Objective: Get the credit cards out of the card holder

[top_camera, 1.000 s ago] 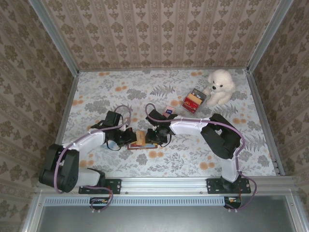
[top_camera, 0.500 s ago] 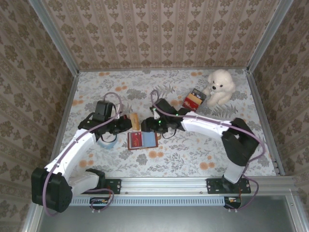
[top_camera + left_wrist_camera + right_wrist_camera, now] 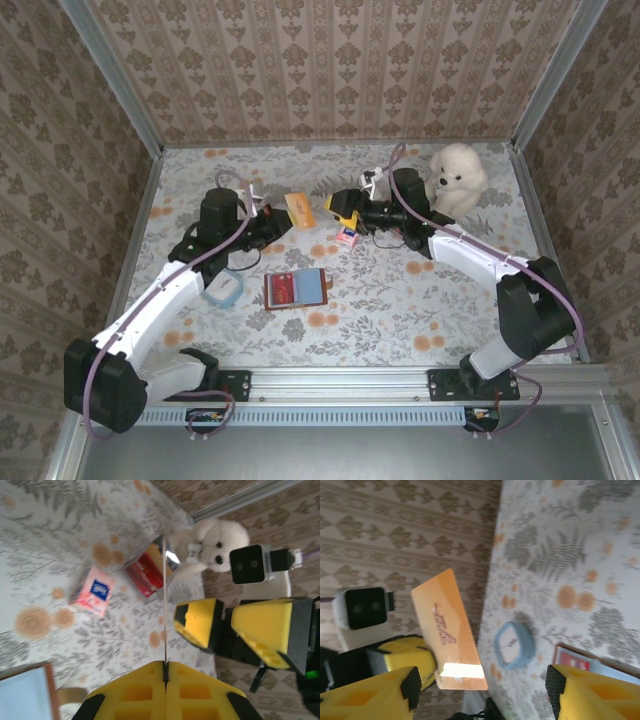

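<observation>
left gripper (image 3: 278, 220) was clamped shut on one end of the orange card (image 3: 299, 209), held up off the table (image 3: 450, 300). card holder (image 3: 296, 289) lay open and flat, nearer the bases and well apart from the card. right gripper (image 3: 342, 208) had its jaws apart with nothing in them, just beside the card's free end. card's long axis ran out from the left fingers. in the left wrist view both right fingers sat to one side of its edge, not straddling it. a handover would probably need the right to shift across first.
</observation>
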You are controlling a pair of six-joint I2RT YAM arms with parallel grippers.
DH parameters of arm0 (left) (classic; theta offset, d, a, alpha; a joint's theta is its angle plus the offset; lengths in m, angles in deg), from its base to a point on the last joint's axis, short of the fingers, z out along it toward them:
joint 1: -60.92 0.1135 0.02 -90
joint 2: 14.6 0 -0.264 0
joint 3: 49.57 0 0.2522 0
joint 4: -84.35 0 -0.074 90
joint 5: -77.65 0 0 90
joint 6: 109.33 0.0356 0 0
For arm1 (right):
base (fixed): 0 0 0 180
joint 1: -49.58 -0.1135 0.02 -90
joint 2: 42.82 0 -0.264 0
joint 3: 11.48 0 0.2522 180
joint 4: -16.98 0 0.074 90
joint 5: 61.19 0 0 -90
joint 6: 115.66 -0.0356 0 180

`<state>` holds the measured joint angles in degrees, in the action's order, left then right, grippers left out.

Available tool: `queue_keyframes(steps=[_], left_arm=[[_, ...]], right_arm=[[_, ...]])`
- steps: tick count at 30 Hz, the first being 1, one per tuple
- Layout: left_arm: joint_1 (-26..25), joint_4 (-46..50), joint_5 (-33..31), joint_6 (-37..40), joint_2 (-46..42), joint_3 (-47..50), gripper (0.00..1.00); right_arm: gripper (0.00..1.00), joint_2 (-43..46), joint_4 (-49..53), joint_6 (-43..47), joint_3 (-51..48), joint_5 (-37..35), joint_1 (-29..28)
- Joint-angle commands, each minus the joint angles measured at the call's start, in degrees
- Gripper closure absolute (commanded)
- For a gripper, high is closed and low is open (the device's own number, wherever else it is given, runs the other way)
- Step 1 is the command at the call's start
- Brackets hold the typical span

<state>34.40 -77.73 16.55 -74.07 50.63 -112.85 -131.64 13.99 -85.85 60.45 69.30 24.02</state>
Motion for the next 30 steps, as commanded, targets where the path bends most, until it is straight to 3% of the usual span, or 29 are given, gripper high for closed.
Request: queue_keyframes(steps=[1, 5, 9, 15, 21, 24, 26, 30], left_arm=[[-1.7, -8.0, -0.2, -7.0, 1.1, -1.8, 1.0], [-2.4, -10.3, -0.5, -8.1, 1.5, -2.5, 1.0], [-2.6, -13.4, 0.2, -9.3, 1.9, -1.8, 1.0], [-2.6, -13.3, 0.8, -9.3, 2.4, -1.8, 1.0], [-2.4, -8.9, 1.1, -8.4, 2.5, -2.8, 1.0], [-2.2, -0.4, -1.2, -4.8, 2.1, -5.0, 0.71], [-2.0, 6.8, -4.2, -1.9, 1.7, -6.6, 0.46], [-2.2, 21.4, -13.4, 4.0, 0.9, -8.1, 0.24]], right_arm=[[0.33, -2.0, -11.0, -8.2, 0.3, 6.6, 0.3], [0.36, -4.0, -20.5, -16.1, -0.2, 8.6, 0.3], [0.46, -4.5, -21.0, -17.0, 0.6, 8.9, 0.3], [0.65, -4.9, -24.7, -19.3, 0.1, 9.4, 0.3], [0.97, -4.6, -23.6, -17.4, -0.5, 8.8, 1.0], [1.0, -3.2, -20.2, -13.5, -1.1, 8.0, 2.4], [1.0, -1.3, -12.9, -7.4, -1.0, 6.8, 4.4], [1.0, 2.8, -4.0, 3.8, -2.0, 4.8, 10.0]])
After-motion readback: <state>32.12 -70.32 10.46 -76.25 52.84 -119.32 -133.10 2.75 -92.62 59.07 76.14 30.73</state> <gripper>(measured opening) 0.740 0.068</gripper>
